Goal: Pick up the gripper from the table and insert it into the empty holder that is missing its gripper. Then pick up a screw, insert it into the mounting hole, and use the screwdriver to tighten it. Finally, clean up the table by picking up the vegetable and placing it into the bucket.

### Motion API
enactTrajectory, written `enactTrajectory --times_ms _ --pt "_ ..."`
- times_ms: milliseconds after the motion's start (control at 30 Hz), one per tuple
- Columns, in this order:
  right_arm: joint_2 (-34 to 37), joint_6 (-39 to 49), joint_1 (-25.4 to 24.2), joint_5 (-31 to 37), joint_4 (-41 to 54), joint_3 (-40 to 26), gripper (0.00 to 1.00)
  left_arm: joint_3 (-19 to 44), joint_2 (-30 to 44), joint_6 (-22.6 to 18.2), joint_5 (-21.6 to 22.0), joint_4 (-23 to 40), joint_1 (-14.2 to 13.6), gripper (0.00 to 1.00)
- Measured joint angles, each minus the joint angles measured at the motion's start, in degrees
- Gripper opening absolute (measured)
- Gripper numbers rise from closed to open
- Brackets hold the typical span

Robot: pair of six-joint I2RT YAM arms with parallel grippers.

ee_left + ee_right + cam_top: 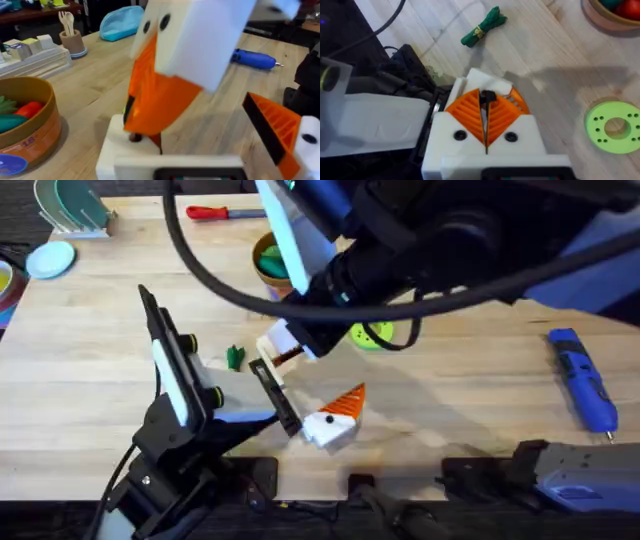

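Note:
My left gripper (265, 368) is open and empty, its white holder (272, 344) above the table's middle. My right gripper (486, 100) reaches across from the far right, its orange ribbed pads shut on a small dark screw (487, 96). The screw's tip (135, 137) rests on the holder (150, 157). Orange shows beside it; I cannot tell whether that is the loose gripper. The dark green vegetable (235, 357) lies just left of both grippers. The bucket (268, 258) stands farther back with toy food inside. At the right edge lies the blue screwdriver (582, 385).
The white block with an orange wedge (337, 420) near the front, right of the left arm, is a finger of my left gripper. A bright green disc (372, 335) sits under the right arm. A red-handled tool (225, 213) lies at the back edge, and a beige pen cup (73, 43) stands beyond the bucket.

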State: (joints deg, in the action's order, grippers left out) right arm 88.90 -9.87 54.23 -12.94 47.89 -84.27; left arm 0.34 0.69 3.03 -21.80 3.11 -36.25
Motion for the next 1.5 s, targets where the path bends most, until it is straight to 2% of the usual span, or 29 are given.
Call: enactTrajectory --times_ms 367,400,500,600,1000,1067,1200,1400,1500 --pt "1.1 0.0 0.4 0.0 -0.9 -0.1 0.010 0.0 0.0 0.4 0.7 0.1 0.1 0.992" --pt "1.1 -0.2 0.4 0.0 -0.9 -0.1 0.043 0.0 0.0 0.4 0.7 0.1 0.1 0.993" --pt "1.1 -0.2 0.7 -0.3 -1.1 -0.1 0.231 0.0 0.0 0.5 0.8 0.1 0.1 0.993" --pt "1.1 -0.2 1.0 -0.5 -1.3 -0.1 0.357 0.0 0.0 0.5 0.9 0.1 0.1 0.993" --pt "0.2 -0.1 -1.1 0.0 -1.4 -1.7 0.756 0.0 0.0 0.2 0.3 0.0 0.1 0.993" --pt "-0.8 -0.1 -2.4 0.0 -0.7 -1.7 0.803 0.0 0.0 0.2 0.3 0.0 0.1 0.993" --pt "-3.6 -0.1 -5.6 0.0 2.7 -1.9 0.829 0.0 0.0 0.0 0.3 0.0 0.1 0.992" --pt "-7.9 1.0 -11.3 -0.1 13.5 -2.0 0.899 0.0 0.0 0.0 0.3 0.0 0.1 0.992" --pt "-10.9 5.2 -13.6 -0.8 19.5 -2.0 0.988 0.0 0.0 0.0 0.3 0.0 0.1 0.993"
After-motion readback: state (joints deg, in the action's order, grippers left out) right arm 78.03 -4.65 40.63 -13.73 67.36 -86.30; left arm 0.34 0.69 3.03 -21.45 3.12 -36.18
